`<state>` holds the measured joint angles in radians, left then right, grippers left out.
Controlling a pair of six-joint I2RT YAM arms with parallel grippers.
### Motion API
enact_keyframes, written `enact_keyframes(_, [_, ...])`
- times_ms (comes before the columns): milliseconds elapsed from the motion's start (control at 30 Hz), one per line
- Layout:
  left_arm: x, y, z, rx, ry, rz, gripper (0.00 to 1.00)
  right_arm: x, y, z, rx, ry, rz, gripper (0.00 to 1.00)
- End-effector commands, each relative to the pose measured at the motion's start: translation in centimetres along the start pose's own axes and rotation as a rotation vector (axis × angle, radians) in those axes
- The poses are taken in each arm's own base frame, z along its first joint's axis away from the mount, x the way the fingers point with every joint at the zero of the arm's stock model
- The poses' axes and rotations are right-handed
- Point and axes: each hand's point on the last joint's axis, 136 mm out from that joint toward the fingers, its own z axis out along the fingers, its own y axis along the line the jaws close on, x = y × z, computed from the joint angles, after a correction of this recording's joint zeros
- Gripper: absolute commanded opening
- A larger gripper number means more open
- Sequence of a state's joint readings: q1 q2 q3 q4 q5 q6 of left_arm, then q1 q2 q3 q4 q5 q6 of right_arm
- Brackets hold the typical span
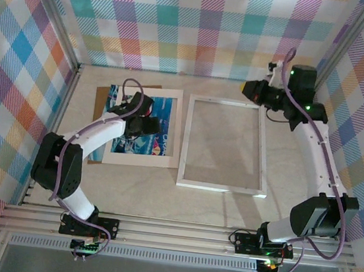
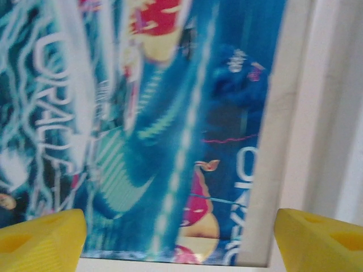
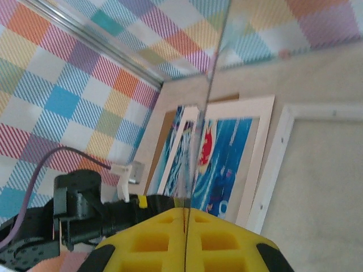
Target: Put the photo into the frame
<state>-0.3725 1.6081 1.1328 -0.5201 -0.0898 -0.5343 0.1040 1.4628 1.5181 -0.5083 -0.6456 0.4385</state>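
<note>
While the left gripper (image 2: 181, 243) is hovering low over the photo (image 2: 170, 113), its yellow fingers (image 2: 39, 238) are standing wide apart with nothing between them. From above, the photo (image 1: 169, 116) is lying flat on the left half of the table, on a brown board (image 1: 99, 109), and a white mat (image 1: 139, 160) is sitting over it off-centre, so that the photo's left part is sticking out past the mat and its right edge is showing inside the opening. The frame (image 1: 221, 187) is lying just beside the mat on the right, with bare tabletop showing through its opening.

Over at the far right, the right gripper (image 3: 186, 226) is hanging above the table — its fingers are pressing together on what looks like a clear pane (image 3: 207, 85), seen edge-on as a thin line rising from the pads.

Now, the handling. That print is looking thin, light and floppy, probably glossy too, so it is likely going to bend if lifted by one corner and slide if pushed. Lying flat on the board, it is offering no edge to pinch, and the mat is lying across part of it. My read: the mat is needing to come off first, or the print needs sliding out until an edge overhangs the board. Then a gentle pinch at the middle of a long edge — not on the picture face — is looking like the safest hold for carrying it across to the frame.
</note>
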Motion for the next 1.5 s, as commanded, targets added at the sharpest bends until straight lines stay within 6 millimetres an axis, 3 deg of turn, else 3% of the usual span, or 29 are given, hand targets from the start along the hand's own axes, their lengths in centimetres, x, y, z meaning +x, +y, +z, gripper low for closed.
enact_keyframes(0, [-0.1,1.2,0.0,0.019,0.0,-0.039,0.86,2.6,-1.3,0.5,-0.028,0.046,0.066,0.0])
enact_keyframes(167, [-0.1,1.3,0.4,0.046,0.007,-0.055,0.87,6.9,-5.0,1.8,-0.007,0.127,0.173,0.0])
enact_keyframes(300, [0.2,0.8,0.9,0.071,0.025,-0.056,0.87,9.0,-8.1,1.5,0.046,0.173,0.268,0.0])
enact_keyframes(467, [0.5,0.1,1.2,0.115,0.033,-0.076,0.89,10.8,-10.8,1.2,0.1,0.215,0.318,0.0])
enact_keyframes(600, [0.8,-0.8,1.3,0.169,0.04,-0.085,1.0,12.1,-12.5,1.6,0.135,0.225,0.291,0.0])
enact_keyframes(767, [1.0,-1.3,1.5,0.185,0.05,-0.078,1.0,13.9,-15.1,2.1,0.201,0.26,0.23,0.0])
enact_keyframes(967, [1.2,-2.1,1.6,0.21,0.071,-0.067,1.0,14.2,-17.5,1.8,0.309,0.264,0.165,0.0])
enact_keyframes(1267, [1.6,-3.1,2.3,0.229,0.101,-0.042,1.0,14.7,-18.9,1.7,0.359,0.277,0.111,0.0])
enact_keyframes(1467, [1.6,-3.2,2.6,0.216,0.103,-0.036,1.0,13.3,-14.1,1.7,0.141,0.194,0.032,0.0])
